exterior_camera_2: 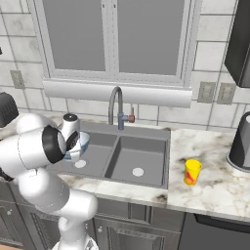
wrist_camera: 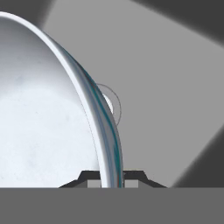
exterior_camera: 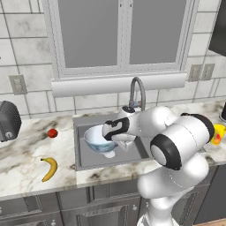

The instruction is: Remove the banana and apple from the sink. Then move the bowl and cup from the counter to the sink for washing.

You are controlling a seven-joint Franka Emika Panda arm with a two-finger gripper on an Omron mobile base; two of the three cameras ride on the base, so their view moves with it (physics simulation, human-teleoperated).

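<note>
My gripper [exterior_camera: 115, 140] is shut on the right rim of the bowl [exterior_camera: 99, 139], which hangs level just above the floor of the sink's [exterior_camera: 137, 150] left basin. In the hand view the gripper [wrist_camera: 111, 179] pinches the thin rim of the bowl [wrist_camera: 43, 131] edge-on, and a white drain [wrist_camera: 110, 105] peeks out behind it. The banana [exterior_camera: 50, 168] lies on the counter [exterior_camera: 22, 163] left of the sink, with the apple [exterior_camera: 52, 133] further back. The yellow cup [exterior_camera_2: 192, 172] stands upright on the counter [exterior_camera_2: 210, 190] right of the sink [exterior_camera_2: 141, 156].
The curved faucet [exterior_camera: 137, 90] rises behind the sink, close to my forearm. A dark appliance [exterior_camera: 8, 120] sits at the far left of the counter. A dark grey pot [exterior_camera_2: 241, 141] stands at the far right, behind the cup.
</note>
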